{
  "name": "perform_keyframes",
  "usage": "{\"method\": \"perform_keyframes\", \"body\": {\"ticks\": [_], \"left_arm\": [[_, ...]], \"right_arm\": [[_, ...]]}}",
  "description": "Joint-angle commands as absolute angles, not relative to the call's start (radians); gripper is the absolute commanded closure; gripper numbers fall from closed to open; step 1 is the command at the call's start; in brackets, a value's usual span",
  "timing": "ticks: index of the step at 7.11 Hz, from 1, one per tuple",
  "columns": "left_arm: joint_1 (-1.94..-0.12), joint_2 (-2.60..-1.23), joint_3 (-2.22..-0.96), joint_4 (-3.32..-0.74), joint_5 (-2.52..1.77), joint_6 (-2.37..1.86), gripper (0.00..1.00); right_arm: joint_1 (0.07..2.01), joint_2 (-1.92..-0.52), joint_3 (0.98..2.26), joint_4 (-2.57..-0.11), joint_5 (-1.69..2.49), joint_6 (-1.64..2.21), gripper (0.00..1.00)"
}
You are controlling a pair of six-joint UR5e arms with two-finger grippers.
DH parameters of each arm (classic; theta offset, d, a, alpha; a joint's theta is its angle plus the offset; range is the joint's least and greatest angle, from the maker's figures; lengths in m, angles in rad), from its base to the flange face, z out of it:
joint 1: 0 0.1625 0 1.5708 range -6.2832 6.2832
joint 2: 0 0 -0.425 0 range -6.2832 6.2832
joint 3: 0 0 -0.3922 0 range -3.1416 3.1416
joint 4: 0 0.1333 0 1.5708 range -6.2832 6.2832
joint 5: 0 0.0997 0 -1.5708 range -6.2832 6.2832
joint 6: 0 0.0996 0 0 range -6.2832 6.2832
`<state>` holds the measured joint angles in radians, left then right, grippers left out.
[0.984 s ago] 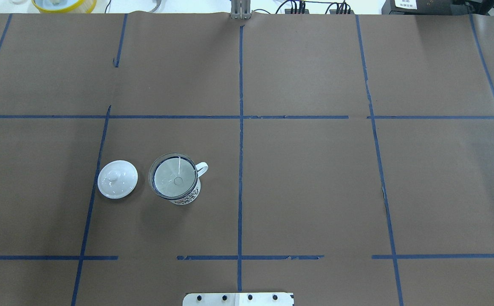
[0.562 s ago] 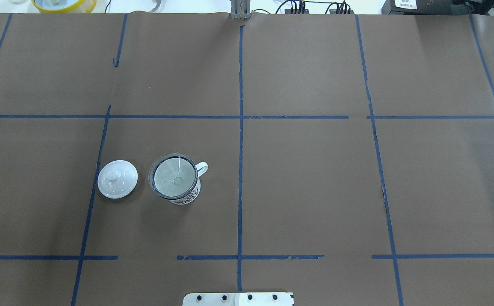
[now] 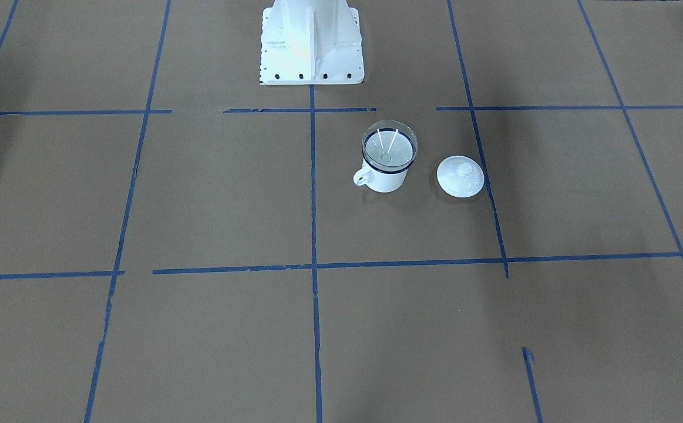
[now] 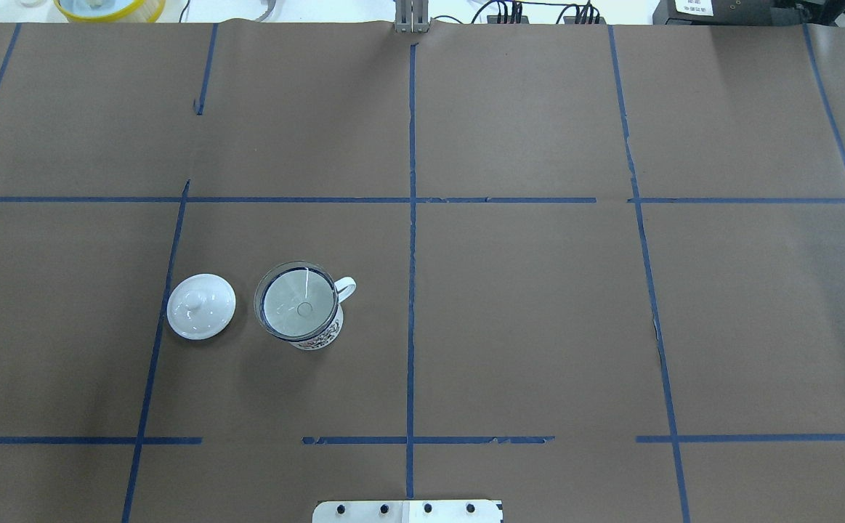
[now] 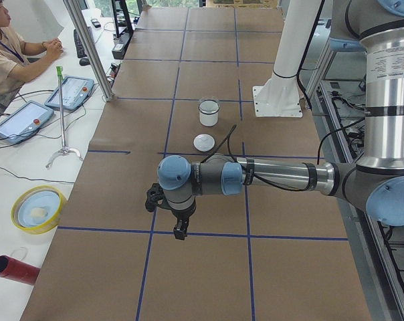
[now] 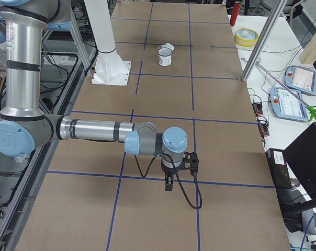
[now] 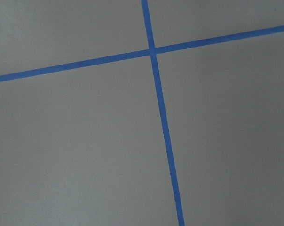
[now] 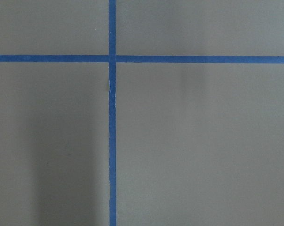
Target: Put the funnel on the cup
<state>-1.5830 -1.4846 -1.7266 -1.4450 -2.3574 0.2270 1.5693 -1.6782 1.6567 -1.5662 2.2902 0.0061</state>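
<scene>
Left fingers [image 5: 180, 231] and right fingers [image 6: 169, 184]: both hang over bare table [image 4: 538, 327], one set toward each end. I see them only from the side cameras, so I cannot tell whether either set is spread or closed. Neither wrist camera shows anything but brown paper and blue tape, and nothing looks to be carried.

Funnel [image 4: 297, 306]: seated in the mouth of the cup [image 3: 385, 179], well apart from both sets of fingers. It lies between them along the table, on the left fingers' side of the centre tape line.

Orientation: wide cone up, spout down inside the cup, long axis vertical as far as I can judge. The funnel's rim rings the cup's dark blue rim evenly, with no visible tilt. The cup handle points toward the right fingers' side.

Step, my judgement: placement looks done, with both arms parked clear. The next move calls for no grasp; at most I confirm the funnel sits level and keep my fingers away from it.

Just beside the cup, on its left-fingers side: a white knobbed lid [image 4: 201, 306], not touching it.
</scene>
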Motion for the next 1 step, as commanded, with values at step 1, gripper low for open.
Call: {"method": "perform_keyframes", "body": {"ticks": [1], "left_arm": [[-1.583,-1.483,-1.732,-1.445,-2.356,0.226,0.00]], "right_arm": [[1.569,-1.678,1.657,-1.566,2.290,0.006,0.00]]}}
